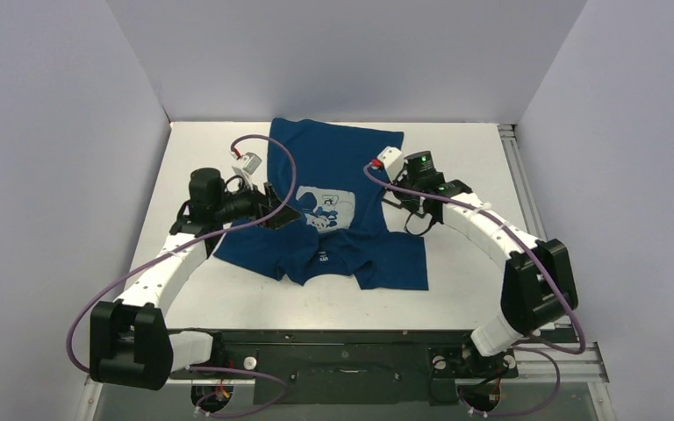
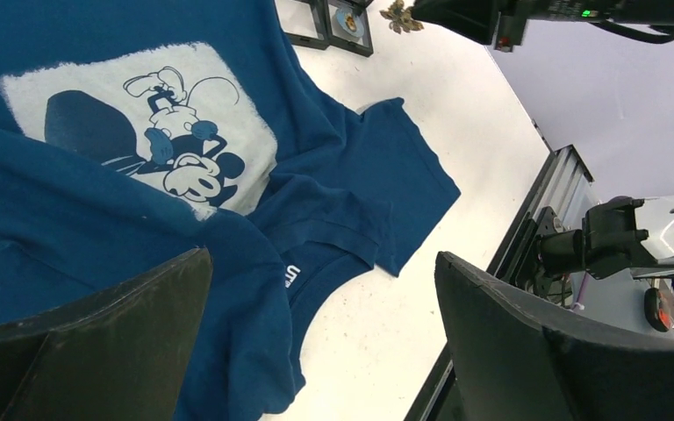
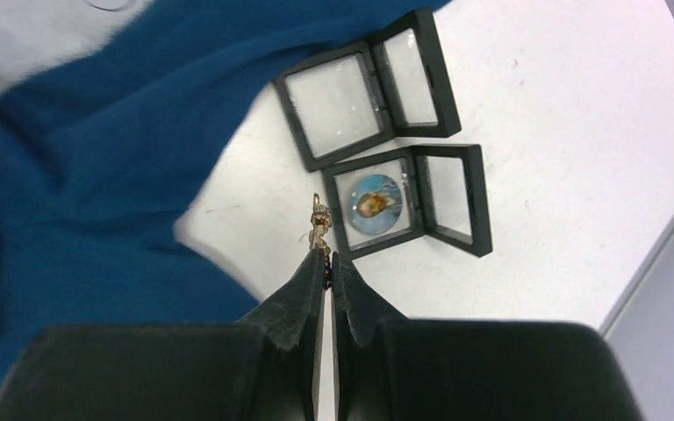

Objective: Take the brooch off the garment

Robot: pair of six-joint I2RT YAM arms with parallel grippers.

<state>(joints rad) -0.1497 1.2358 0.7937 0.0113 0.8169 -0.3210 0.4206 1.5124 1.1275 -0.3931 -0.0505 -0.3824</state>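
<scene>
The garment (image 1: 333, 167), a dark blue T-shirt with a pale cartoon-mouse print (image 2: 140, 123), lies rumpled in the middle of the table. My left gripper (image 2: 323, 263) hovers wide open over its left part, beside the print, with nothing between its fingers (image 2: 123, 333). My right gripper (image 3: 327, 259) is shut on the brooch (image 3: 319, 224), a small gold piece sticking out past the fingertips. It holds it above the bare table, just right of the garment (image 3: 70, 175). The brooch (image 2: 399, 16) is clear of the cloth.
Two open black display boxes lie on the table right of the shirt. One box (image 3: 364, 88) is empty and the other (image 3: 408, 197) holds a round blue item. The table's right edge has a metal rail (image 1: 513, 158). White walls stand close on three sides.
</scene>
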